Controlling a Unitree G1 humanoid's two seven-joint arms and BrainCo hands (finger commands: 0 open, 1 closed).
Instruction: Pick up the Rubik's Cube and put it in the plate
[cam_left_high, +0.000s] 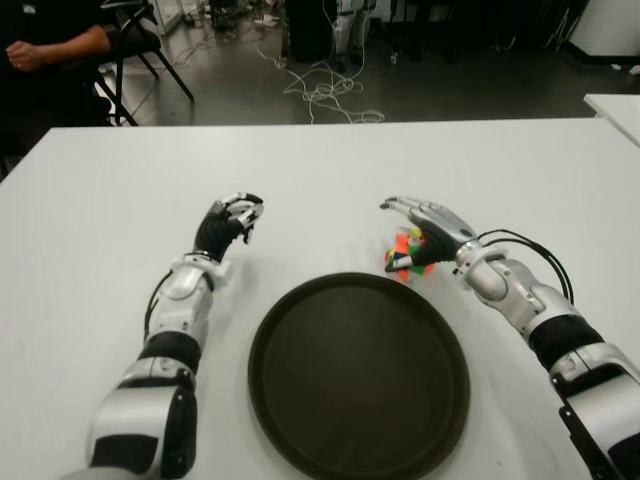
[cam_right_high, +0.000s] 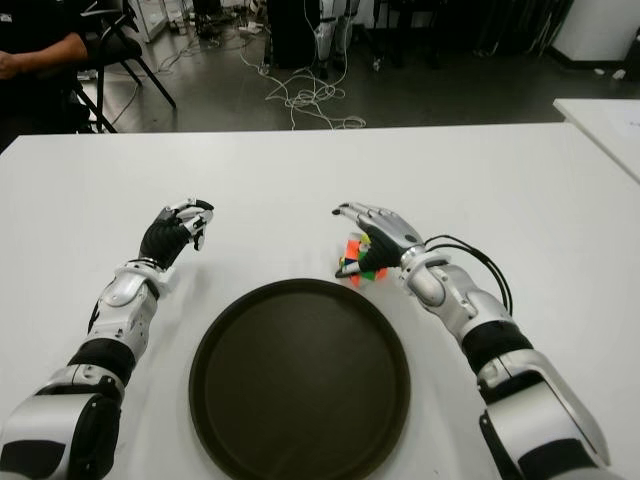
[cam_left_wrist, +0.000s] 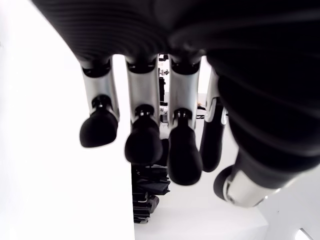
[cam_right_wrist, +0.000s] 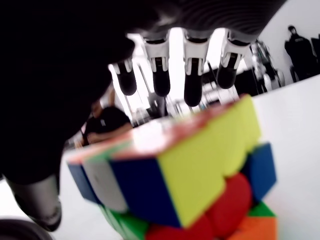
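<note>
The Rubik's Cube (cam_left_high: 407, 256) sits on the white table (cam_left_high: 330, 170), just off the far right rim of the dark round plate (cam_left_high: 358, 385). My right hand (cam_left_high: 428, 222) hovers over the cube with its fingers stretched out above it, open. In the right wrist view the cube (cam_right_wrist: 200, 165) fills the frame under the fingertips (cam_right_wrist: 192, 95), which stand apart from it. My left hand (cam_left_high: 232, 220) shows to the left of the plate, its fingers (cam_left_wrist: 145, 145) loosely bent and holding nothing.
A seated person (cam_left_high: 40, 50) and a chair (cam_left_high: 140, 40) are beyond the table's far left corner. Cables (cam_left_high: 330, 90) lie on the floor behind. The corner of another white table (cam_left_high: 615, 105) shows at the far right.
</note>
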